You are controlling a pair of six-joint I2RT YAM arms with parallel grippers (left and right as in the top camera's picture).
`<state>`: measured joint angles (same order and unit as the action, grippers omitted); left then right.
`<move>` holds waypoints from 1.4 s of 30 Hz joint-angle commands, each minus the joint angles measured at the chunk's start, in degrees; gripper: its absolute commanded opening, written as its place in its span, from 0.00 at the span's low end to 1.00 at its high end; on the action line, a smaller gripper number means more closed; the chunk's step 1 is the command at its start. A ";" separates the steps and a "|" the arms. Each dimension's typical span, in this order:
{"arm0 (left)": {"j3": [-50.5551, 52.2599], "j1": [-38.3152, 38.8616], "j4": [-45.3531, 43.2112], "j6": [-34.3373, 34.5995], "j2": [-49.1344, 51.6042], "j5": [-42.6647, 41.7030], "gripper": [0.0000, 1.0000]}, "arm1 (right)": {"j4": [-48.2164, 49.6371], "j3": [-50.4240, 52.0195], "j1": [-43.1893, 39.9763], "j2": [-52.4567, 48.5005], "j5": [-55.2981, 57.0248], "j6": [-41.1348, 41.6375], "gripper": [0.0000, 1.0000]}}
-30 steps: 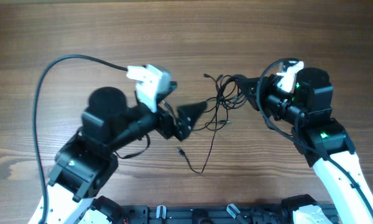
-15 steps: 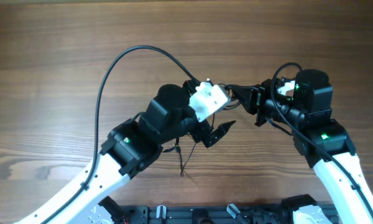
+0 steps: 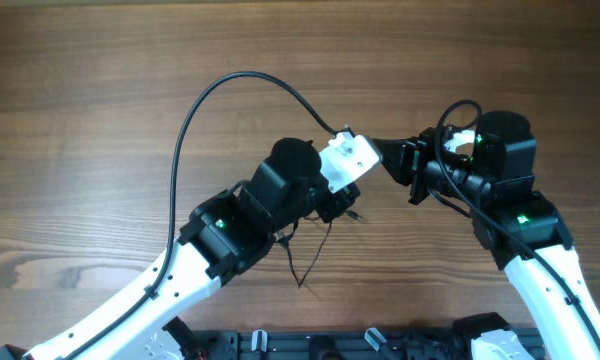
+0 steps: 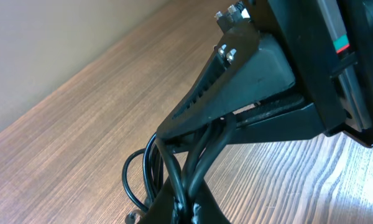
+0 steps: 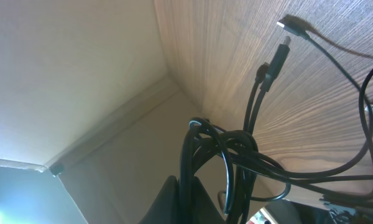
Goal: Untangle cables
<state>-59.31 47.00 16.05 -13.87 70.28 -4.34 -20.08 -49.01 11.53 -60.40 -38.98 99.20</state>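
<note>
The cables are thin black cords bunched in a tangle between my two grippers. The right gripper is shut on a bundle of strands, and two small plug ends stick out beyond it over the wood. In the left wrist view the left gripper is shut on a few strands that run up to the right gripper's fingers. A loop hangs beside it. From overhead the right gripper points left. The left gripper is partly hidden under its white camera module. One loose strand trails toward the table's front.
The left arm crosses the middle of the wooden table, and its thick black camera cable arcs over the left half. The right arm stands at the right. A black rail runs along the front edge.
The left arm has swung right, up to the right gripper, and its open jaws have shut on the cables. The right arm has stayed put, still shut on the tangle.
</note>
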 commanded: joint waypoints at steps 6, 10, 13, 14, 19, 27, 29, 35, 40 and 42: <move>-0.39 -0.90 -4.22 11.19 -1.33 17.35 0.04 | -1.09 -0.48 0.04 0.96 12.61 -13.44 0.66; -0.39 -2.58 -4.22 20.61 -5.84 17.86 0.04 | -4.83 -0.48 0.02 1.01 24.22 -26.25 1.00; -0.39 -4.94 -4.20 22.05 -9.94 9.60 0.04 | -2.38 -0.48 0.02 1.33 23.98 -45.07 1.00; -0.39 -5.70 -4.20 22.05 -11.08 5.38 0.04 | -1.88 -0.48 0.02 1.79 22.49 -51.58 1.00; -0.39 -12.61 -4.28 21.84 -14.03 -21.66 0.04 | -3.28 -0.50 0.02 10.80 19.47 -72.35 1.00; -0.39 -21.03 -5.33 22.03 -12.09 -54.05 0.04 | -14.71 -0.92 0.02 21.35 13.33 -85.68 0.98; -0.39 -21.03 -5.11 22.03 -10.91 -56.74 0.04 | -16.63 -0.92 0.04 21.38 11.69 -85.70 0.98; -0.39 -21.03 -4.50 21.62 -10.14 -49.03 0.04 | -17.00 -0.92 0.04 21.42 4.57 -84.13 0.91; -0.39 -21.03 -4.52 21.59 -10.14 -48.26 0.04 | -16.57 -0.92 0.02 21.42 3.08 -78.88 0.87; -0.39 -21.03 -4.50 20.72 -10.14 -48.26 0.04 | -14.82 -0.92 0.02 21.40 3.13 -72.04 0.86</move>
<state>-59.29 26.48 11.73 7.66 60.18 -53.12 -36.75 -49.19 11.49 -39.51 -34.72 19.27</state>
